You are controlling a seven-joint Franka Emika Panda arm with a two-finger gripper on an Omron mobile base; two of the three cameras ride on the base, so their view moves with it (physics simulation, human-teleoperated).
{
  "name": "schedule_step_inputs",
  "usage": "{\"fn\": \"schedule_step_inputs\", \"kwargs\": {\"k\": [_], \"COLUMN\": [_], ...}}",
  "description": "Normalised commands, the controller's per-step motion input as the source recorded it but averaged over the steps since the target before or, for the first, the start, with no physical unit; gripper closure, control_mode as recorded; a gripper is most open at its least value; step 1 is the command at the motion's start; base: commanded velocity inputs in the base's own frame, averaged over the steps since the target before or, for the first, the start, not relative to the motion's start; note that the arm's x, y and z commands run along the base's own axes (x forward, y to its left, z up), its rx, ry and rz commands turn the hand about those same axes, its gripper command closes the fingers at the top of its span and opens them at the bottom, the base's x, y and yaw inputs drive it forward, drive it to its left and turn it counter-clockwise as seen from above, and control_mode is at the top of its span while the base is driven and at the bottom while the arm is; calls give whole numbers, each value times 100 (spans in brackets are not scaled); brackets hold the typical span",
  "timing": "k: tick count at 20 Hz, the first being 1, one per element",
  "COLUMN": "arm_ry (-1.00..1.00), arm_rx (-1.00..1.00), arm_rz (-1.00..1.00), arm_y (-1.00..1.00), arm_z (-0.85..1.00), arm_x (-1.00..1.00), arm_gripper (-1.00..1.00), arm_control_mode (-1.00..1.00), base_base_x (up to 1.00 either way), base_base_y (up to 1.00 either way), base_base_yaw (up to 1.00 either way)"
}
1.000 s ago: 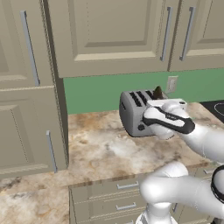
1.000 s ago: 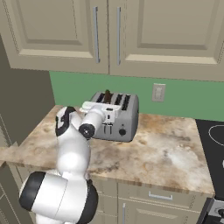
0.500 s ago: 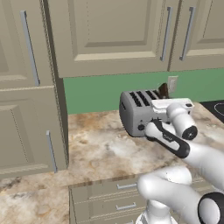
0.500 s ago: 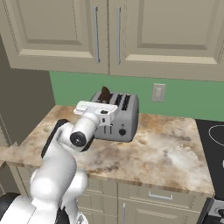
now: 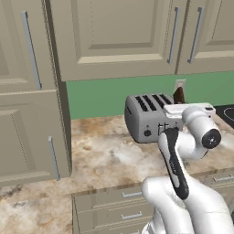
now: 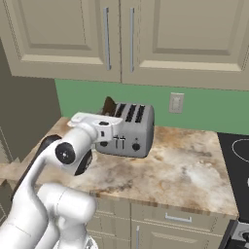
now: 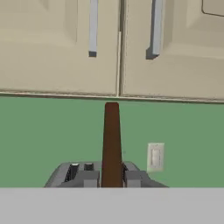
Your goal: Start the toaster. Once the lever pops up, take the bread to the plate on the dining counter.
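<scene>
End effector (image 7: 112,177) pressed together on the bread (image 7: 112,144), pinching its lower end; the slice stands upright between the fingertips (image 7: 87,178), edge-on to the hand view, rising straight ahead. Toaster (image 5: 148,116) sits just below and behind the end effector on the marbled desk (image 5: 105,155); bread's dark tip shows above the toaster's far end (image 6: 109,106). Outlet (image 7: 155,156) on the green wall beyond, cabinets (image 7: 61,43) above.

Handling, as judgement: slice looks thin, light, stiff and brittle once toasted; narrow faces give little purchase, so a flat pinch across the broad faces, low on the slice, suits. Crumbling or pivoting in the grip seems the risk.
</scene>
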Motion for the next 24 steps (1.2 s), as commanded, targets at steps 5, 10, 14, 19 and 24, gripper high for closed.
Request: {"fn": "schedule_step_inputs", "kwargs": {"k": [5, 10, 14, 19, 24], "arm_ry": [38, 48, 53, 42, 12], "arm_rx": [0, 0, 0, 0, 1], "arm_rz": [-1, 0, 0, -1, -9], "arm_y": [-1, 0, 0, 0, 0], "arm_z": [46, 60, 36, 1, -7], "arm_x": [-95, -86, -84, -72, -39], "arm_gripper": [100, 100, 100, 100, 100], "arm_control_mode": [-100, -100, -100, -100, -100], "base_base_x": [0, 0, 0, 0, 0], "base_base_y": [0, 0, 0, 0, 0], "base_base_yaw": [0, 0, 0, 0, 0]}}
